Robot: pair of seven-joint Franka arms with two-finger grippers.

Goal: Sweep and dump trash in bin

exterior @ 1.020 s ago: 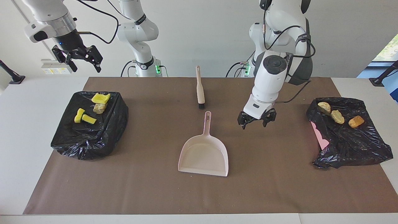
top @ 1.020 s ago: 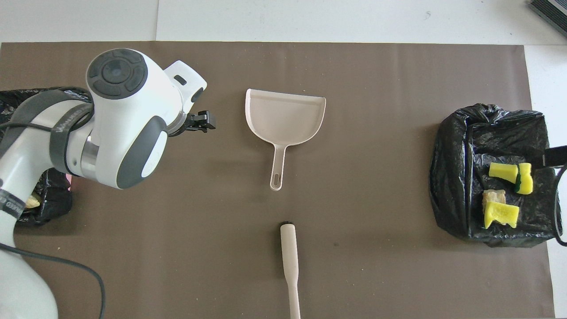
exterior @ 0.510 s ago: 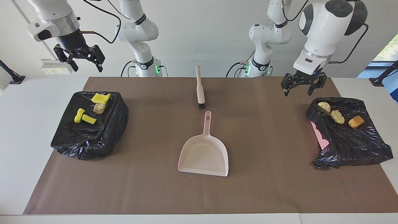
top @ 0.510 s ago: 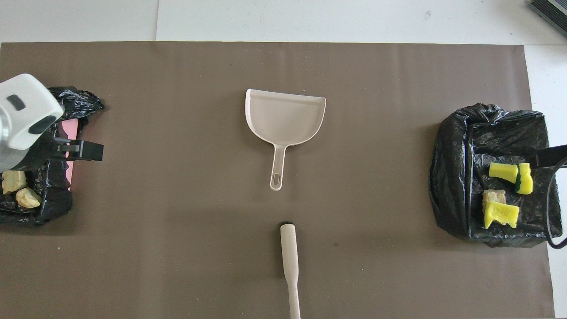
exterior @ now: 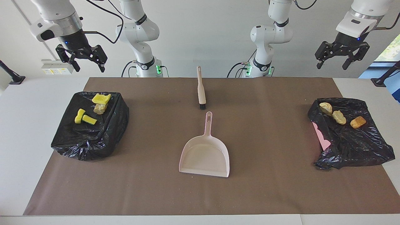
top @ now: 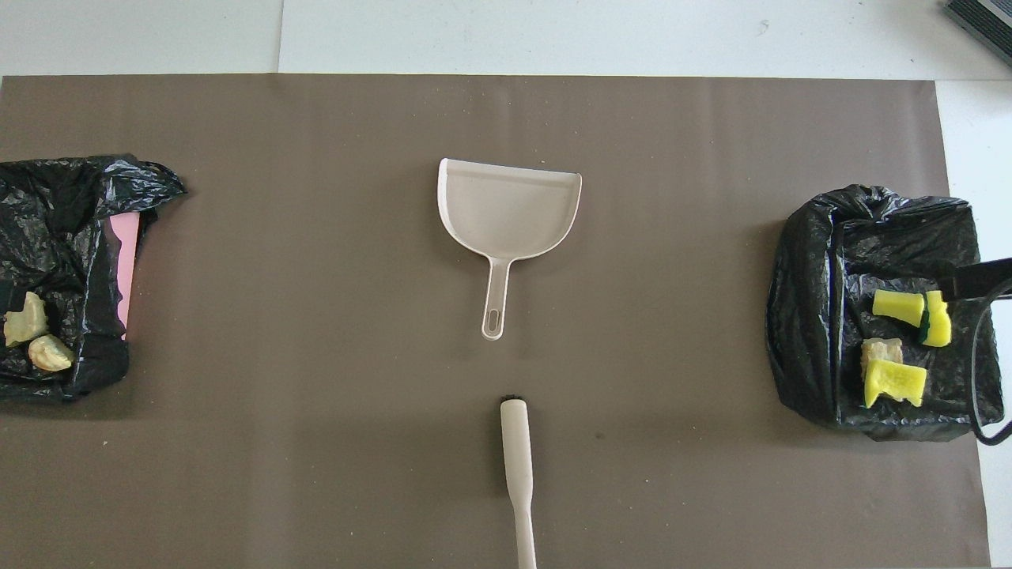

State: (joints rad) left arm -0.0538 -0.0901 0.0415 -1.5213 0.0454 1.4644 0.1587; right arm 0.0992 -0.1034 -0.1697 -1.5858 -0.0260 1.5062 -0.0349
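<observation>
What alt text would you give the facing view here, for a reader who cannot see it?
An empty pale pink dustpan lies mid-mat with a brush nearer the robots, while trash scraps sit on black-bagged bins at each end. Both arms are raised, the left gripper and right gripper open and empty.

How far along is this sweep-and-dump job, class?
Done, it seems: the sponge bits lie on one black bin bag, most of the bread-like chunks on the other bag. In hand: nothing; left gripper and right gripper hang raised, fingers open. Dustpan and brush lie empty, untouched.
</observation>
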